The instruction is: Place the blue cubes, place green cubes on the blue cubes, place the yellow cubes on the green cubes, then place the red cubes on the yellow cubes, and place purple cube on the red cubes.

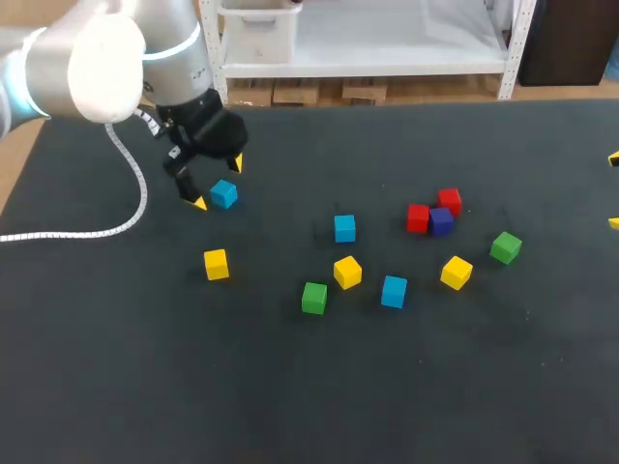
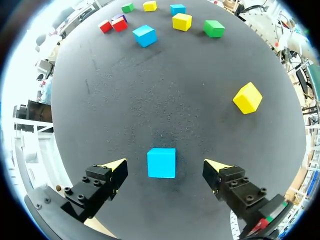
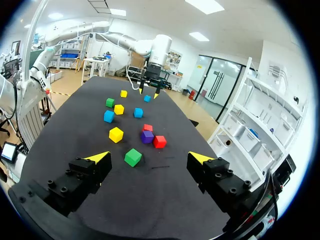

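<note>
My left gripper (image 1: 219, 183) hangs open over the table's back left, its yellow tips on either side of a blue cube (image 1: 223, 194). In the left wrist view that cube (image 2: 161, 162) lies between the fingers (image 2: 117, 169) with a gap on both sides. Two more blue cubes (image 1: 344, 228) (image 1: 394, 291), two green cubes (image 1: 313, 298) (image 1: 505, 247), three yellow cubes (image 1: 216, 264) (image 1: 347, 272) (image 1: 456, 273), two red cubes (image 1: 417, 217) (image 1: 449, 200) and a purple cube (image 1: 441, 221) lie loose. My right gripper (image 3: 150, 160) stands open and empty at the right edge (image 1: 614, 190), behind a green cube (image 3: 132, 157).
A white cable (image 1: 116, 227) loops over the table's left side from my left arm. The red and purple cubes (image 3: 147, 136) sit bunched together. The black tabletop (image 1: 290, 406) is bare along the front.
</note>
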Robot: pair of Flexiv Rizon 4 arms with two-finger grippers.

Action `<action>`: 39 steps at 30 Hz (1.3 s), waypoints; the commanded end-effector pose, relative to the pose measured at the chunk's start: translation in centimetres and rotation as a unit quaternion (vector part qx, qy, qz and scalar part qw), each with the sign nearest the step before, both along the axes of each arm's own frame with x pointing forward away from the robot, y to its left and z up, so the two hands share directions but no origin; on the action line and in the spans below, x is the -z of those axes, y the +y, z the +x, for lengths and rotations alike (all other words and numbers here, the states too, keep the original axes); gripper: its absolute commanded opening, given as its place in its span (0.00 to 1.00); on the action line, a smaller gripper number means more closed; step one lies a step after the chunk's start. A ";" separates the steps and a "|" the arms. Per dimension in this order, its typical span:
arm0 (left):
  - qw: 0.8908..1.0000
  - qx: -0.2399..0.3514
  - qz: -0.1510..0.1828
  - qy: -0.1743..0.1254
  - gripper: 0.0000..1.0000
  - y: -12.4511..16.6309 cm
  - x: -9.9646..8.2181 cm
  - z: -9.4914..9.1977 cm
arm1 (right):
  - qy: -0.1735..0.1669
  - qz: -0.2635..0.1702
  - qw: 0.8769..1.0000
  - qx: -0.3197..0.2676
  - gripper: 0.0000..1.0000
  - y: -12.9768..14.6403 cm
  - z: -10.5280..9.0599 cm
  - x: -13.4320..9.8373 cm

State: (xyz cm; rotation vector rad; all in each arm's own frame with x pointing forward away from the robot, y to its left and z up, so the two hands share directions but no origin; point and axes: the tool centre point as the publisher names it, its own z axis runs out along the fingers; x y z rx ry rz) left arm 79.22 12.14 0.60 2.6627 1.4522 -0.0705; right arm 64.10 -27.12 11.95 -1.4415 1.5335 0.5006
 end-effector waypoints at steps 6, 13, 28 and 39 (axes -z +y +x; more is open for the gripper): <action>1.000 -0.003 0.001 0.012 1.00 0.0 1.0 1.0 | -0.001 0.000 1.000 0.001 1.00 0.0 -0.1 0.0; 1.000 -0.006 0.004 0.016 1.00 0.1 1.1 1.2 | -0.001 0.000 1.000 0.001 1.00 0.0 -0.1 0.0; 1.000 -0.009 0.005 0.016 0.48 0.0 1.2 1.5 | -0.001 0.000 1.000 0.001 1.00 0.0 -0.1 0.0; 1.000 -0.027 -0.005 0.006 0.00 -0.8 0.6 0.5 | -0.001 0.000 1.000 0.001 1.00 0.0 -0.1 0.0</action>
